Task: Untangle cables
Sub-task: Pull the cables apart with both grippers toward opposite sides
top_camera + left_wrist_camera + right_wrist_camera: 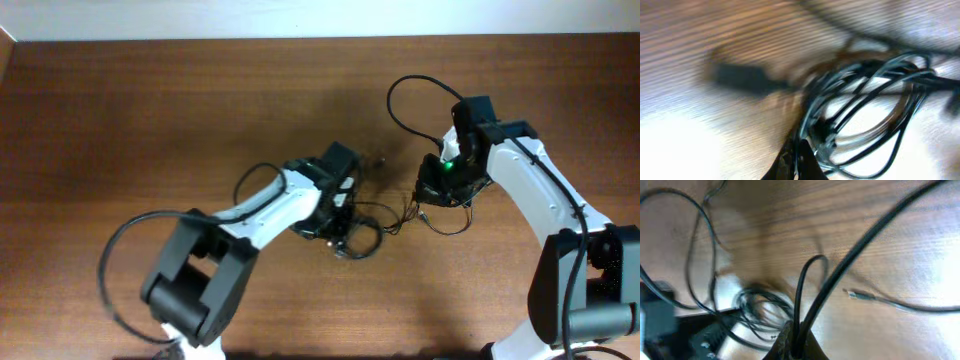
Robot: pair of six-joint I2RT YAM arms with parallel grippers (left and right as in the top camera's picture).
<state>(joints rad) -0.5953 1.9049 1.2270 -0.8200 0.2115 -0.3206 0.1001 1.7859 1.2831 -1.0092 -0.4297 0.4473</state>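
The cables (pixel 372 228) are thin black cords lying in a loose tangle on the wooden table between the two arms. In the left wrist view they are a bunch of overlapping loops (pixel 867 97). My left gripper (pixel 799 156) is shut at the bunch's near edge, with a thin strand pinched between its tips. From overhead, this left gripper (pixel 343 212) sits on the tangle's left side. My right gripper (pixel 796 339) is shut on a narrow black cable loop (pixel 801 282) that rises from its jaws. Overhead, the right gripper (pixel 433 192) is at the tangle's right end.
A loose plug end (pixel 859 295) lies on the bare wood to the right of the right gripper. A blurred dark plug (pixel 742 79) lies left of the bunch. The right arm's own thick cable (pixel 408 92) arcs above the table. The left arm's body (pixel 662 322) shows nearby.
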